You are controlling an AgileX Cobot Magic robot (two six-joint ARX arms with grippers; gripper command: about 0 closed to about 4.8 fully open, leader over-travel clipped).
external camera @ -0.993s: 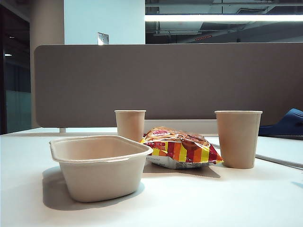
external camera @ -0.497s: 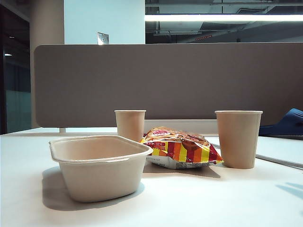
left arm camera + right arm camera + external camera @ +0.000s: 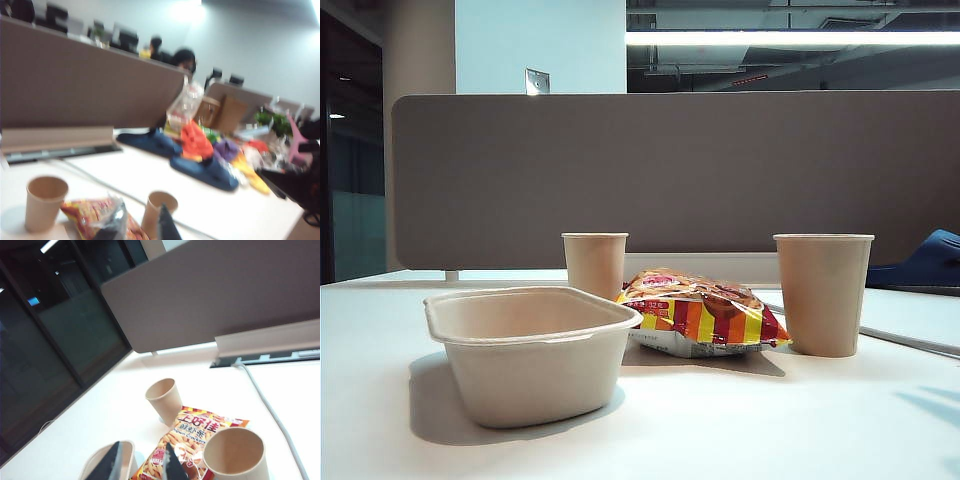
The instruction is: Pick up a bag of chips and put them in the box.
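- Nothing on the counter (image 3: 740, 420) had shifted since the earlier frames; only a faint bluish shadow had grown at the right edge of the exterior view.
- The bag of chips (image 3: 701, 312) lay flat on the counter between two tan paper cups, the smaller cup (image 3: 595, 264) behind and to its left, the larger cup (image 3: 823, 293) just beside its right end.
- The box (image 3: 530, 350) stood nearest the exterior camera, left of the bag, upright with nothing in it.
- A grey partition (image 3: 680, 175) ran along the back of the counter, with something blue (image 3: 925, 262) lying at the far right.
- Neither arm showed in the exterior view.
- The left claw (image 3: 137, 225) hung above the counter, its dark fingers a little apart and holding nothing; the bag (image 3: 95, 217) and two cups lay beyond it, all blurred.
- The right claw (image 3: 142, 465) hovered above the counter too, jaws slightly parted and empty, with the bag (image 3: 192, 442), the box's rim (image 3: 131, 452) and both cups in sight below it.
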